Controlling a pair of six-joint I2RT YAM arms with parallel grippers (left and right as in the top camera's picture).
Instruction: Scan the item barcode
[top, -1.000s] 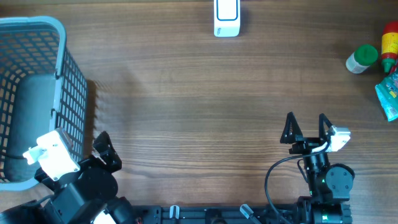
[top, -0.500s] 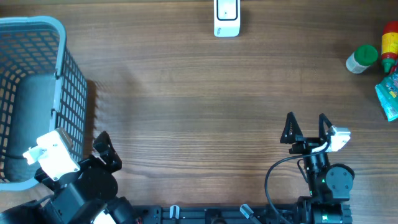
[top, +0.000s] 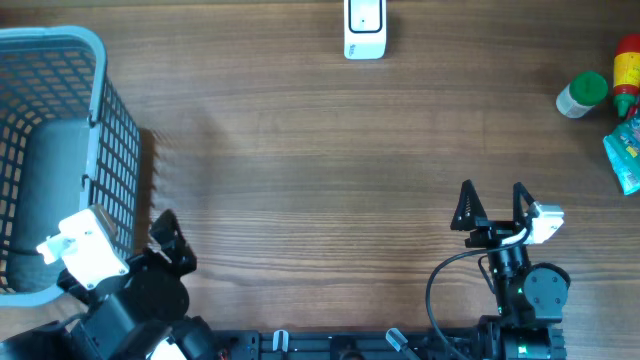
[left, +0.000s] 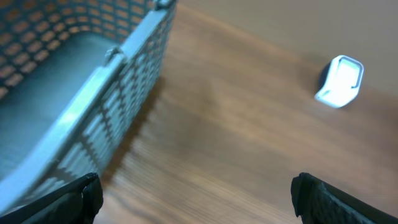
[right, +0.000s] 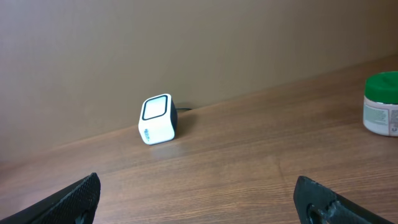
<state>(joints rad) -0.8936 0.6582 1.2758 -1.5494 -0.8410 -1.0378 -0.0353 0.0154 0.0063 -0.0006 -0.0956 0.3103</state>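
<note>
The white barcode scanner (top: 364, 28) stands at the far edge of the table, in the middle; it also shows in the left wrist view (left: 339, 81) and the right wrist view (right: 157, 118). At the right edge lie the items: a green-capped white jar (top: 582, 94), a red and yellow bottle (top: 627, 60) and a teal packet (top: 625, 150). The jar (right: 381, 102) shows at the right in the right wrist view. My right gripper (top: 493, 195) is open and empty near the front right, well short of the items. My left gripper (top: 172, 245) is open and empty at the front left beside the basket.
A grey-blue mesh basket (top: 100, 60) takes up the left side of the table, its wall (left: 112, 81) close to my left fingers. Bare wooden tabletop lies between the grippers and the scanner.
</note>
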